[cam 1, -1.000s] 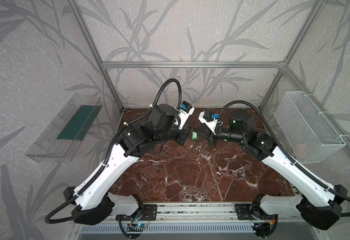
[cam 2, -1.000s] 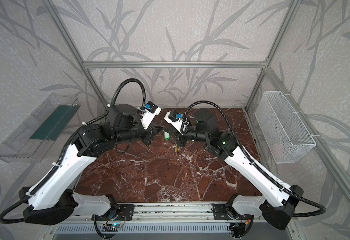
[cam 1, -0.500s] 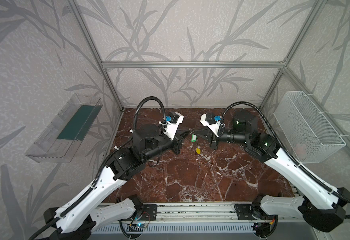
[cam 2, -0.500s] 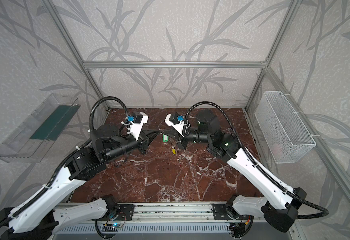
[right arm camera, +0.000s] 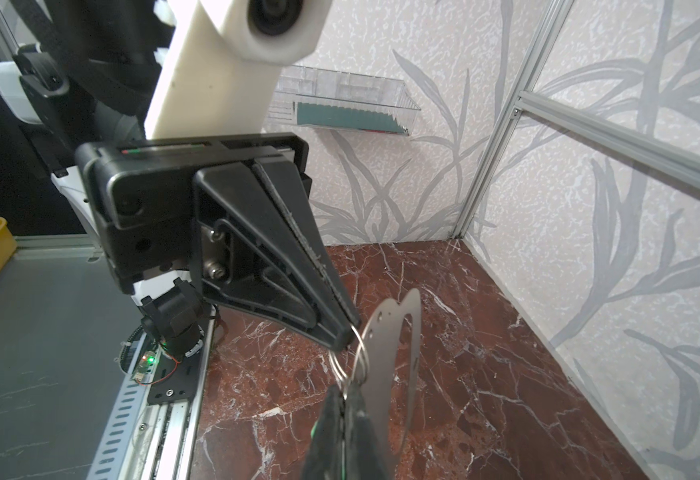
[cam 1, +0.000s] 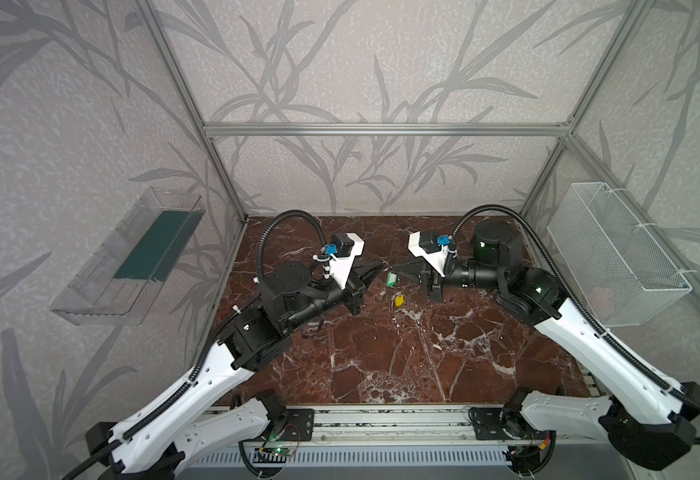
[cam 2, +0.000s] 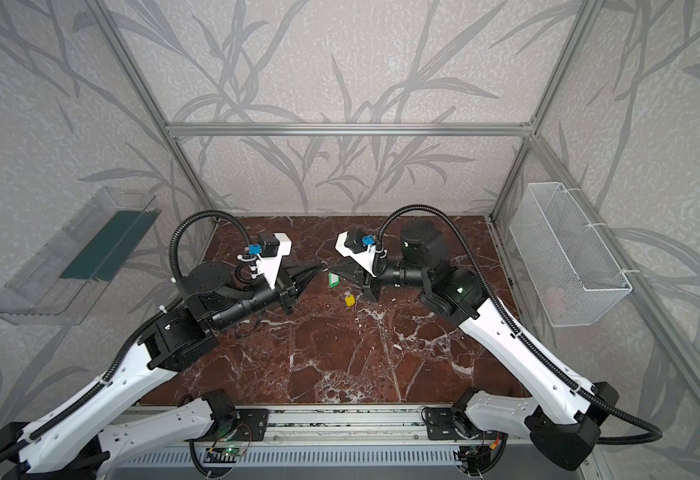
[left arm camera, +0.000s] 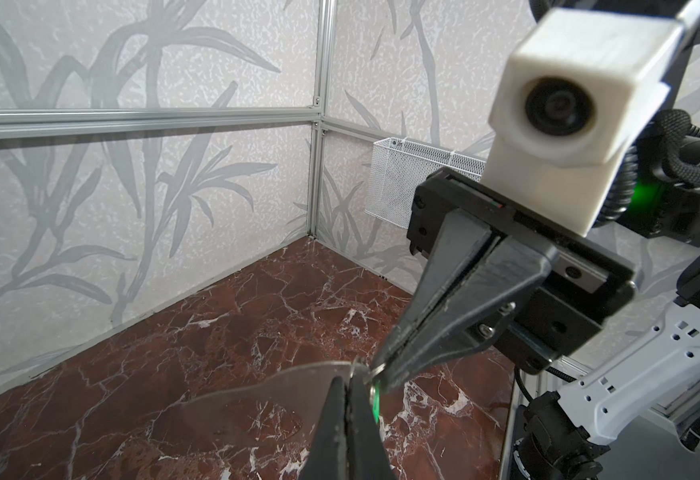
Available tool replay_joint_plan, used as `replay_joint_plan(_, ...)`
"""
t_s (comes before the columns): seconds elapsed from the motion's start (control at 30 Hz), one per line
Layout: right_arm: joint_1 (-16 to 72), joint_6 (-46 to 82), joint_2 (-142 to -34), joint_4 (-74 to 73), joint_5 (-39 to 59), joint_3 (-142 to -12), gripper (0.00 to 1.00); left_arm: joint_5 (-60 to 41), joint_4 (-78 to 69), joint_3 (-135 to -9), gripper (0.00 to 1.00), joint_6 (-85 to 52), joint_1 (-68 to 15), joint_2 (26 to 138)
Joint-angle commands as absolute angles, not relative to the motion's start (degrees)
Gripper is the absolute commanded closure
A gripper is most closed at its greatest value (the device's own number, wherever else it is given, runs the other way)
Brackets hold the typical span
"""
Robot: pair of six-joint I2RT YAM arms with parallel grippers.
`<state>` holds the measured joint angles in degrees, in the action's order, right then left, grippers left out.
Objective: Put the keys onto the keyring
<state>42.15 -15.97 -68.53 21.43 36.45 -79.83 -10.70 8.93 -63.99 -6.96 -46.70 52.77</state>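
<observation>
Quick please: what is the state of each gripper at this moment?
Left gripper: closed, holding the keyring by its edge.
Right gripper: closed, pinching the wire ring of the green-tagged key.

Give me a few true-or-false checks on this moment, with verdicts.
1. The left claw is wide open. False: it is shut, its tip on a split ring at the keyring.
2. The keyring is up off the marble tabletop. True.
3. The green tag lies in the white wire basket. False: it hangs between the left claw and the right claw.
4. The yellow tag is apart from the green tag. True.
</observation>
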Motion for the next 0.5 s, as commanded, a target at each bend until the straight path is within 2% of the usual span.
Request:
replay_joint_plan(0.0, 42.8, -19.5, -67.6, 23.9, 42.6, -80.5, 0.75, -9.6, 3.1, -64.0, 1.0, -3.9, -46.1, 53.7)
replay_joint_plan(0.1, 41.2, -18.3, -68.0, 23.1, 42.7, -81.1, 0.68, -9.1, 2.2, -64.6, 1.0, -2.7, -46.1, 54.6)
replay_joint_plan(0.23, 37.6, -14.7, -67.0, 19.3, 41.9, -80.2, 0.68, -10.0, 1.7, -65.4, 1.0, -1.7, -46.1, 56.1)
replay_joint_plan(0.3, 36.7, -12.9, -66.0, 17.6, 37.3, -79.4, 0.68, -10.0, 1.3, -65.4, 1.0, -1.5, -46.1, 56.5)
replay_joint_plan(0.47, 36.5, -11.7, -66.1, 20.6, 33.0, -79.8, 0.66, -9.8, -1.1, -64.3, 1.0, -2.2, -46.1, 56.6)
